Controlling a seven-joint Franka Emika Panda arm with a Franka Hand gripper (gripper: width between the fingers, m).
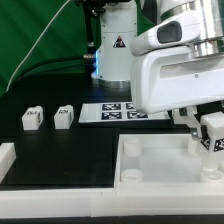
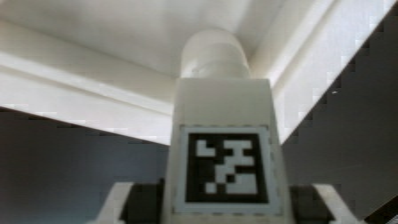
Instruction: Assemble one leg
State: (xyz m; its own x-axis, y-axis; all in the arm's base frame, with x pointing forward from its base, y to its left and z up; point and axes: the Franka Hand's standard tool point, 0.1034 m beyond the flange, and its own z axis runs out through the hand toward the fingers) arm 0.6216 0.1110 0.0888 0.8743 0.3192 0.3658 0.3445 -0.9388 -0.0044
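Observation:
My gripper [image 1: 207,131] is shut on a leg [image 1: 212,132], a small white block with a black-and-white tag, and holds it over the right part of the large white square tray-like part [image 1: 150,165]. In the wrist view the leg [image 2: 224,130] fills the middle, tag facing the camera, its rounded tip pointing at the tray's corner. The fingers [image 2: 139,200] press on both sides of the leg. Two more legs [image 1: 32,119] [image 1: 64,116] stand on the black table at the exterior view's left.
The marker board [image 1: 112,112] lies on the table behind the tray. A white base with a black triangle label [image 1: 115,50] stands at the back. A white raised edge [image 1: 8,158] runs along the table's near left. A green curtain hangs behind.

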